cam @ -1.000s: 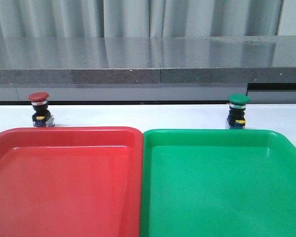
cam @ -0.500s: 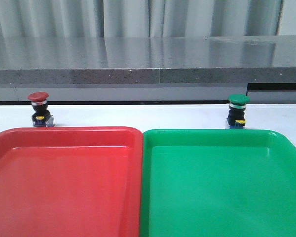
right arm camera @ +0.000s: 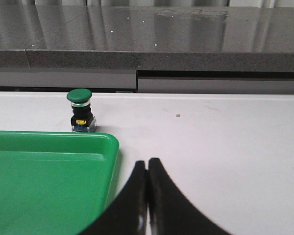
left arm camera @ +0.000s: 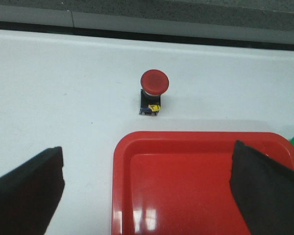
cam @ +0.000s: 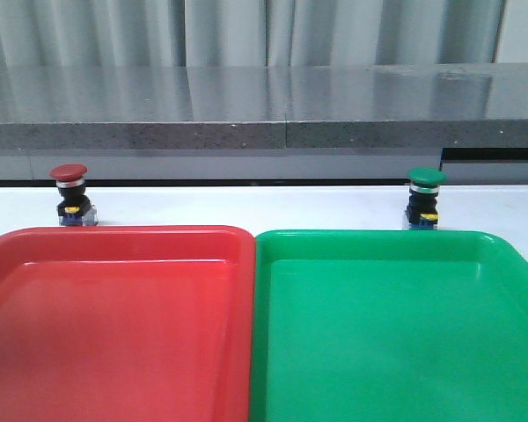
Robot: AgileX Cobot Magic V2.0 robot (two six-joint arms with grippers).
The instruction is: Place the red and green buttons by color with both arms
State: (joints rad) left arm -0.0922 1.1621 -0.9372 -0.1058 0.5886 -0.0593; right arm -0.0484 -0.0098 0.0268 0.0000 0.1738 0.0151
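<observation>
The red button (cam: 69, 195) (left arm camera: 153, 92) stands upright on the white table just behind the red tray (cam: 114, 325) (left arm camera: 196, 186). Behind the green tray (cam: 387, 325) (right arm camera: 44, 181) the green button (cam: 424, 199) (right arm camera: 80, 109) stands upright too. Neither arm shows in the front view. My left gripper (left arm camera: 148, 155) hangs open and empty over the red tray's far left corner, short of the red button. In its wrist view my right gripper (right arm camera: 147, 164) is shut with nothing between its fingers, over bare table beside the green tray's corner, off to the side of the green button.
A grey stone ledge (cam: 264, 110) runs along the back of the table behind both buttons. The two trays lie side by side, touching, and fill the near half of the table. A strip of white table (cam: 246, 207) separates the buttons.
</observation>
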